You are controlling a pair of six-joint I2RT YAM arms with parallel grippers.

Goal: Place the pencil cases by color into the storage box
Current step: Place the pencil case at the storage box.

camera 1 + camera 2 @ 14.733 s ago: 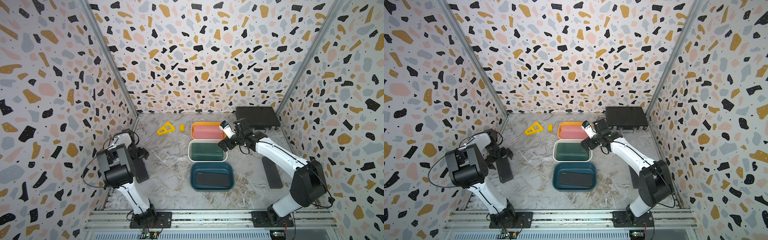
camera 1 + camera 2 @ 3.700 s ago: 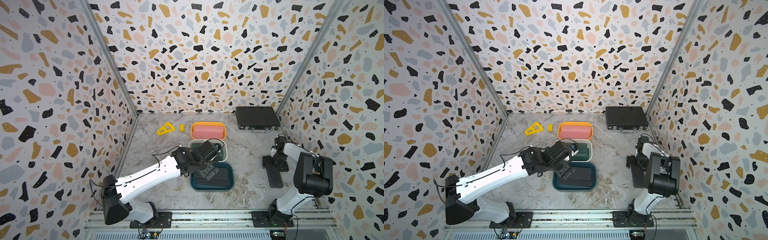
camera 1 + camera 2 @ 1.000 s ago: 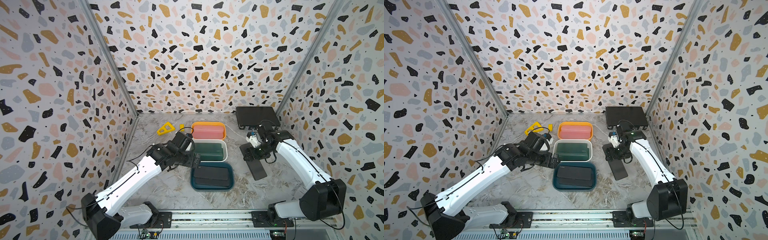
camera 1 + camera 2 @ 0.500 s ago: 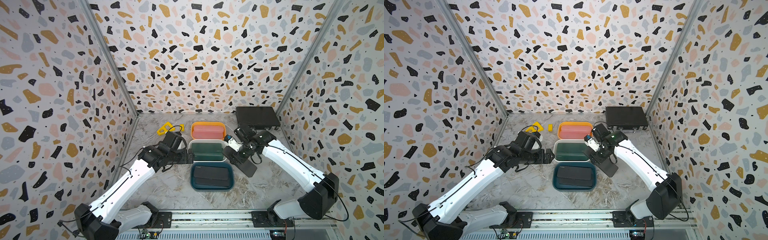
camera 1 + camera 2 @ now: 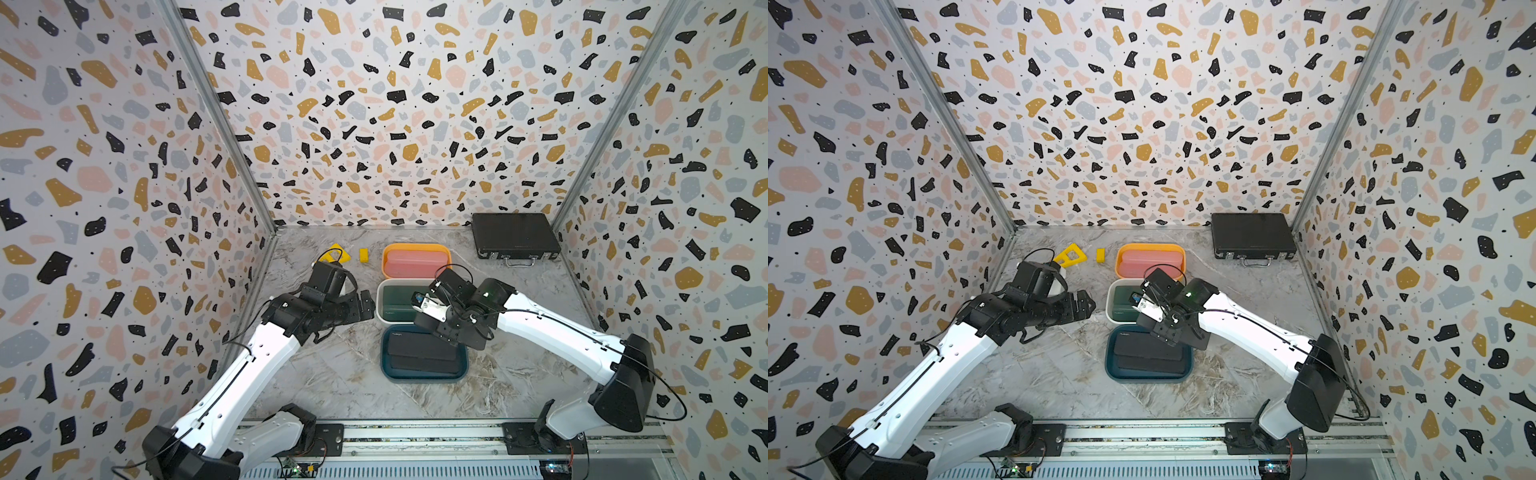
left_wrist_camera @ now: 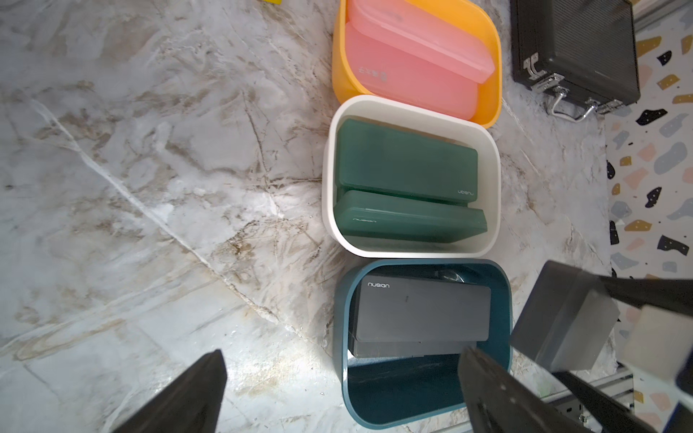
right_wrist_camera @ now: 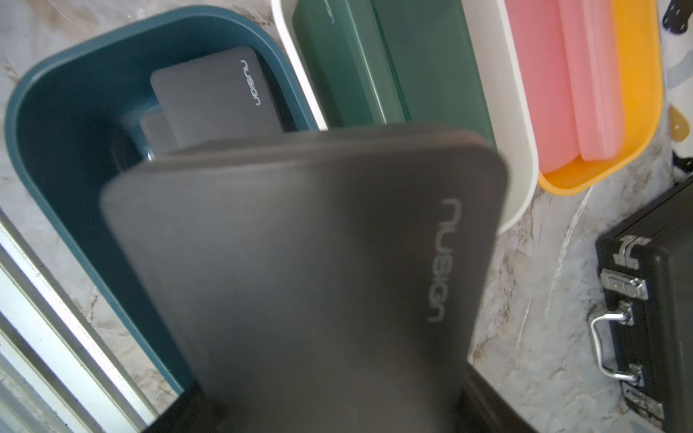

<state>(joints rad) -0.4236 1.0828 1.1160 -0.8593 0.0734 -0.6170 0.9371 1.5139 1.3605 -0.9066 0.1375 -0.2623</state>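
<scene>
My terrazzo-walled cell
I see three speckled walls (image 5: 395, 124) around a grey marbled floor (image 5: 332, 382), all evenly lit

Entry: one pencil case (image 7: 300, 262) sits in the right gripper (image 5: 449, 332), over the far right corner of the near bin (image 5: 424, 378). Stacked cases (image 5: 419, 355) lie in that bin, below and left of the gripper. Behind it is the middle bin (image 5: 379, 303) holding two cases (image 6: 405, 168), then the far bin (image 5: 415, 247) holding more cases (image 5: 411, 264). Briefcase (image 5: 515, 235) well behind, rightward. The left gripper (image 5: 365, 306) hangs left of the middle bin. Wedge piece (image 5: 334, 254) and small block (image 5: 363, 255) lie behind it.
</scene>
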